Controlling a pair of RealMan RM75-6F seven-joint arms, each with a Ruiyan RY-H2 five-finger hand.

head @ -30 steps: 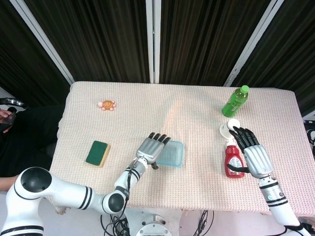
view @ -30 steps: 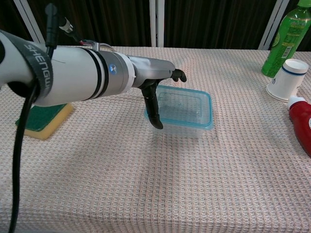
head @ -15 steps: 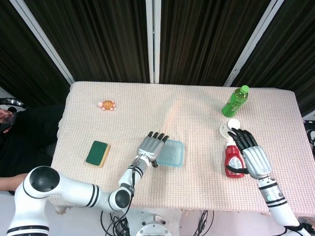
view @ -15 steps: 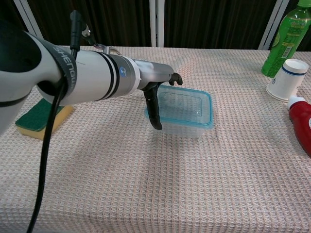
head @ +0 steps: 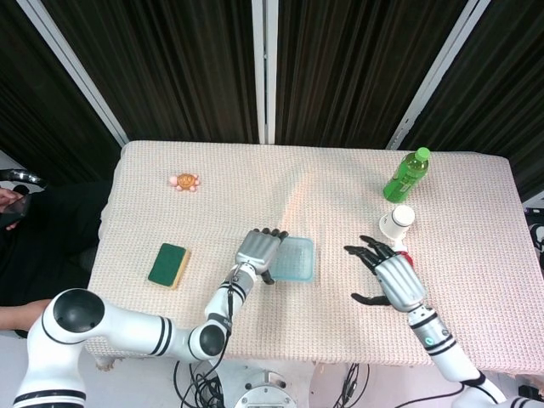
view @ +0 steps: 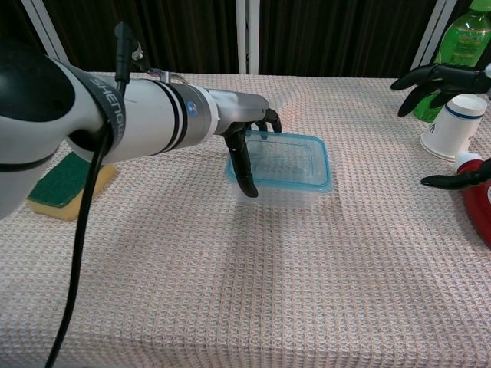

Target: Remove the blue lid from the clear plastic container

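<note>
Clear plastic container (head: 291,260) sat mid-worktop (head: 340,195), blue lid (view: 282,161) not yet off. Left hand (head: 257,251) set against its left edge, fingers (view: 244,170) curled over rim, likely as brace. Right hand (head: 388,276) held apart, fingers spread, nothing held, apparently positioned for lid.

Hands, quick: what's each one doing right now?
Left hand: fingers curled over the left edge of the container, thumb down its side; grips it.
Right hand: open, fingers spread, holding nothing.
</note>
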